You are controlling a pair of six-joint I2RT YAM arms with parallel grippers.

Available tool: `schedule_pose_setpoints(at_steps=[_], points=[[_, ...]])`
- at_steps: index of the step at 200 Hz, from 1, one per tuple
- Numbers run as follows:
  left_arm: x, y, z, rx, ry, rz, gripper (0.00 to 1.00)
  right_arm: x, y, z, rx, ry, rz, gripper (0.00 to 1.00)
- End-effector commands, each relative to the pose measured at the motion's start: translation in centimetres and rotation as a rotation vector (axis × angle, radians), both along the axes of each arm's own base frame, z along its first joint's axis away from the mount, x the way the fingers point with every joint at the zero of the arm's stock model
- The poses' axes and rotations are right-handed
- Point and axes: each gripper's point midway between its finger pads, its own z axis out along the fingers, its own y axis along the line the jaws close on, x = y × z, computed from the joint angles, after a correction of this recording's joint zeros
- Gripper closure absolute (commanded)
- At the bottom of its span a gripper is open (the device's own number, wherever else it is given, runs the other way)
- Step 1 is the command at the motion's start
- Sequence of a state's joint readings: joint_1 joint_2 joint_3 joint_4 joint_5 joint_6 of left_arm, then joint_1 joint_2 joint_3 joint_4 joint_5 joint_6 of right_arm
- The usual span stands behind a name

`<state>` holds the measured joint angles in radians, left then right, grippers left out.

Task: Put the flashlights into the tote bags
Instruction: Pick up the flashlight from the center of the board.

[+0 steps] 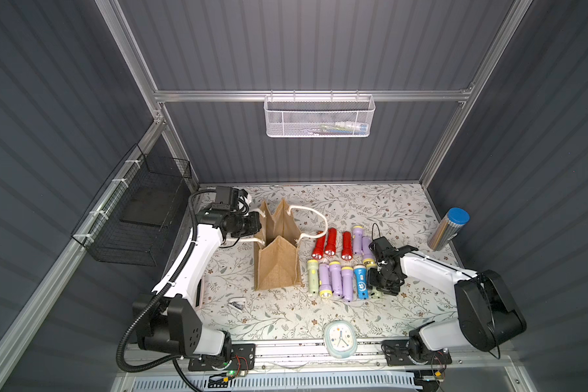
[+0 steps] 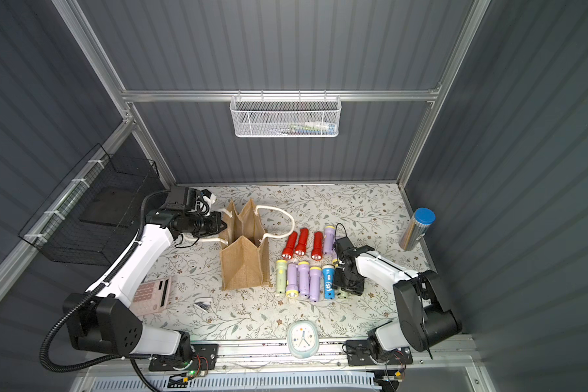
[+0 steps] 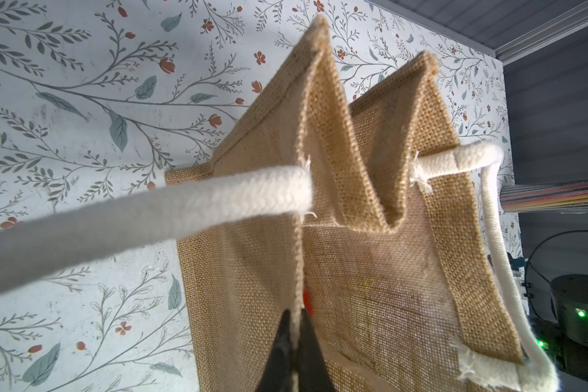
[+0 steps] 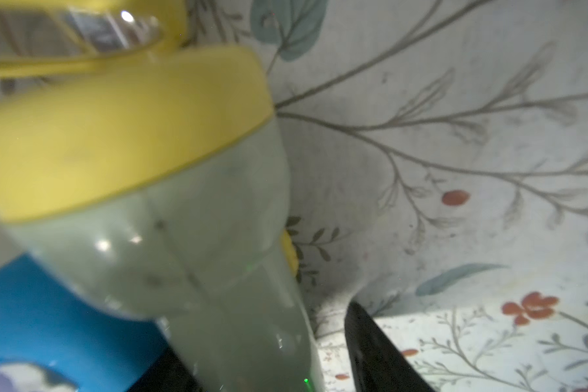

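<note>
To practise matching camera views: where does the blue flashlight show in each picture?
Top view: blue flashlight, near row, right of the lavender flashlights.
Top view: same place.
Left wrist: not in it.
Right wrist: blurred blue patch beside the pale green flashlight.
Shared landmark: that pale green flashlight, beside it in both top views.

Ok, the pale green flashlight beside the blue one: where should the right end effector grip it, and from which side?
Take the pale green flashlight by its narrow barrel, below the flared yellow head, coming straight down from above. It lies flat, with the blue flashlight close on one side and bare table on the other, so pinch across the barrel. The right end effector straddles it, jaws open.
</note>
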<state>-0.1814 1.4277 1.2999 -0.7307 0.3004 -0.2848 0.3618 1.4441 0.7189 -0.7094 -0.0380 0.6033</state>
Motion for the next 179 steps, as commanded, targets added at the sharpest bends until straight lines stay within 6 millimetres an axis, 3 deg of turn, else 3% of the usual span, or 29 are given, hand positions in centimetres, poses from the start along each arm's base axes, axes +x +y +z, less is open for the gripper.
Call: schedule_pose_setpoints(at_steps=[1, 55, 82, 98, 130, 157, 179], points=[[-0.5, -0.1, 0.3, -0.025, -0.002, 0.001, 0.93, -0.4, -0.1, -1.0, -0.009, 0.024, 0.007, 0.42], [-0.6, -0.2, -0.2, -0.027, 0.010, 0.003, 0.93, -0.2, -0.3, -1.0, -0.023, 0.012, 0.012, 0.56], [-0.8, -0.8, 0.0, -0.057, 0.011, -0.021, 0.93, 0.2, -0.2, -0.6, -0.016, -0.013, 0.026, 0.76], [-1.0, -1.3, 0.2, -0.078, 0.007, -0.042, 0.93, 0.6, 0.0, 0.1, -0.001, -0.045, 0.029, 0.82], [-1.3, -1.6, 0.3, -0.094, 0.006, -0.064, 0.92, 2.0, 0.6, 2.2, 0.039, -0.143, 0.035, 1.00], [-1.5, -1.5, 0.6, -0.085, 0.001, -0.061, 0.90, 3.6, 1.4, 5.0, 0.080, -0.240, 0.059, 1.00], [-1.7, -1.3, 0.6, -0.069, 0.006, -0.058, 0.78, 5.1, 1.9, 8.0, 0.099, -0.320, 0.080, 1.00]])
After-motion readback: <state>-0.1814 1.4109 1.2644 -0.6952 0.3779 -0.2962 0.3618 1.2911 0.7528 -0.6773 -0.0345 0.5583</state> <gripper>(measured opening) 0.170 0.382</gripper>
